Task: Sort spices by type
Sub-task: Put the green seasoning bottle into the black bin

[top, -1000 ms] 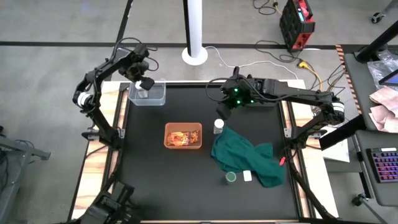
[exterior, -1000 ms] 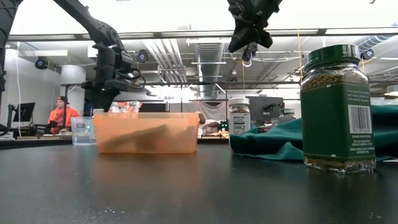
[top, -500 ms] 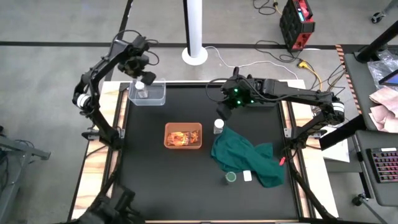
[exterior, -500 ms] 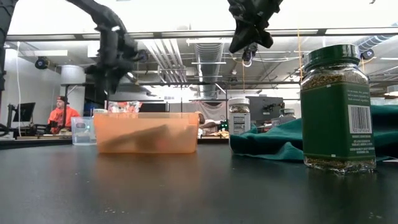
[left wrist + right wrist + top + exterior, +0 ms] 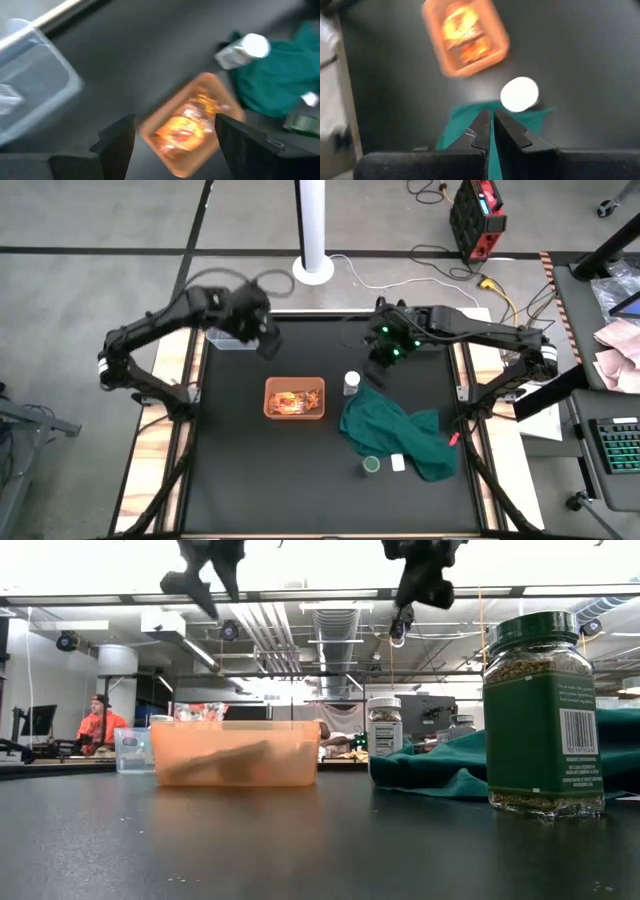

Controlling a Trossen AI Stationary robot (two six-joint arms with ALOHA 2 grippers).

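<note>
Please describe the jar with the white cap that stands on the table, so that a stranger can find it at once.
Find the orange tray of foil packets mid-table and the crumpled green cloth to its right. The white-capped jar stands upright between them, at the cloth's upper edge. The other jar has a green cap and stands at the cloth's lower edge, beside a white block.

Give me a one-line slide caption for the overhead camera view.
Left gripper open above the table, right gripper shut near a white-capped jar; orange bin holds packets.

overhead, table-level, two wrist views
</note>
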